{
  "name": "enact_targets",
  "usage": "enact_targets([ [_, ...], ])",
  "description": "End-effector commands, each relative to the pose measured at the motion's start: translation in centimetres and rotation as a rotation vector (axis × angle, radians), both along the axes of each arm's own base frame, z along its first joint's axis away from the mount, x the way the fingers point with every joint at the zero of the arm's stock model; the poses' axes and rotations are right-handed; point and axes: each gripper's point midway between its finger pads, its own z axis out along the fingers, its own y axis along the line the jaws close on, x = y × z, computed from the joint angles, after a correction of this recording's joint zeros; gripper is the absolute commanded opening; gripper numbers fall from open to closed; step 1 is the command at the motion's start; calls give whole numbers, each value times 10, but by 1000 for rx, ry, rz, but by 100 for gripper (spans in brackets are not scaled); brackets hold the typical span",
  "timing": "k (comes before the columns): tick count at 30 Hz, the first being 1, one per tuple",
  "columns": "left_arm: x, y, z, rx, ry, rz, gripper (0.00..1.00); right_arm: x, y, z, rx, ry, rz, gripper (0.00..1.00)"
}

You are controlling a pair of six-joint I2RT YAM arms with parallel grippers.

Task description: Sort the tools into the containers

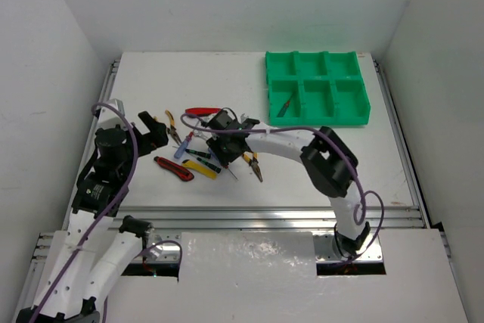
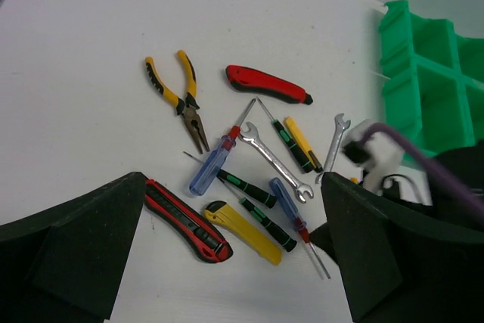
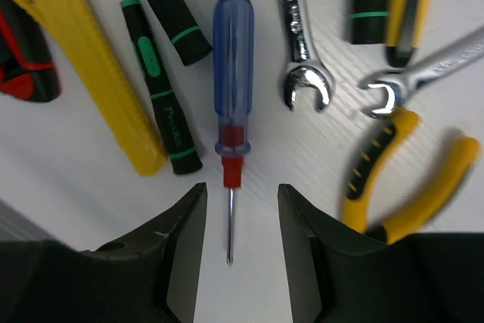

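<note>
Tools [image 1: 198, 167] lie in a loose cluster on the white bench [image 1: 340, 164], left of its middle and somewhat toward the near edge. A green tray [image 1: 355, 115] of six square compartments, in two rows of three, sits at the far right corner of the bench, well apart from the cluster. One slim tool [image 1: 286, 106], too small to identify, lies slantwise in the tray's near left compartment. The left claw [image 1: 153, 132] hovers at the left edge of the cluster with its jaws wide apart and nothing between them. Its wrist camera looks down on yellow-handled pliers [image 2: 181, 100], a red utility knife [image 2: 268, 85], a red and black knife [image 2: 185, 221], a yellow utility knife [image 2: 242, 231] and a silver wrench [image 2: 276, 163], with several thin screwdrivers crossing one another among them. The right claw [image 3: 240, 209] reaches into the middle of the cluster, low over a blue-handled screwdriver [image 3: 233, 73]. Its jaws are partly apart and stand on either side of the screwdriver's thin metal shaft, with a gap showing on each side, so nothing is gripped. In the right wrist view, a black screwdriver with green bands [image 3: 162, 96] lies just beside the blue handle on one side. The open end of a wrench [image 3: 299, 35] lies near it on the other.
</note>
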Motion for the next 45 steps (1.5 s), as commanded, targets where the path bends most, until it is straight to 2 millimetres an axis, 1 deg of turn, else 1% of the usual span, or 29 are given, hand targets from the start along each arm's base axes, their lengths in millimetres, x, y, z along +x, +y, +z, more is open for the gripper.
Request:
enact_targets([
  [1,0,6,13,-6,-54,31,100,16,14,-1,-34,-40,-13,43],
  [2,1,6,12,-6,-51,29,100,19,17,0,-33,-44,-20,43],
  [4,2,5,12,-7,-46,23,100,21,18,-11,-58,-36,-23,42],
  [7,3,3,9,-4,-36,15,100,23,21,-17,-70,-24,-20,39],
  [13,3,2,10,-6,-39,9,100,17,16,-44,-121,26,-15,32],
  [14,3,2,11,-7,-44,9,100,16,15,-46,-124,32,-11,21],
  [15,3,2,10,-6,-42,7,100,14,15,-45,-118,41,-7,19],
  [16,3,2,10,-5,-40,7,100,13,16,-38,-106,37,-8,16],
  [17,3,2,10,-5,-40,7,100,10,16,-40,-107,42,-5,13],
  [22,3,2,10,-6,-40,5,100,13,17,25,-1,-47,-14,12],
  [23,3,2,10,-6,-42,5,100,17,10,33,5,-66,-34,12],
  [24,3,2,10,-6,-42,7,100,23,5,57,39,-103,-53,12],
  [25,3,2,10,-6,-42,7,100,33,-11,61,37,-119,-101,12],
  [26,3,2,10,-7,-42,5,100,40,-27,73,36,-164,-148,12],
  [27,4,2,10,-7,-43,5,100,49,-32,84,58,-186,-170,12],
  [28,5,2,11,-6,-42,8,100,68,-56,86,48,-206,-239,12],
  [30,8,5,6,-5,-21,21,100,89,-81,96,57,-227,-310,12],
  [31,10,6,3,-3,-7,26,100,110,-107,99,49,-248,-382,12],
  [32,11,7,2,-2,-1,26,100,120,-121,102,41,-263,-417,12],
  [33,12,6,0,-3,4,23,100,141,-144,104,34,-277,-477,12],
  [34,13,5,-2,-3,14,17,100,150,-155,104,27,-280,-504,12],
  [35,14,4,-3,-3,17,12,100,164,-163,113,34,-298,-532,12],
  [36,15,3,-5,-1,24,9,100,175,-179,102,13,-277,-564,12],
  [40,18,2,-10,1,44,-3,100,210,-202,87,-29,-265,-609,14],
  [41,19,1,-11,1,49,-4,100,221,-203,93,-26,-286,-608,14],
  [42,20,1,-12,2,54,-8,100,226,-209,88,-36,-277,-613,14],
  [43,21,0,-14,3,59,-11,100,230,-211,74,-49,-256,-612,16],
  [44,21,-1,-15,3,62,-16,100,237,-215,76,-52,-261,-616,18],
  [45,22,-2,-18,3,70,-22,100,240,-215,72,-56,-256,-615,25],
])
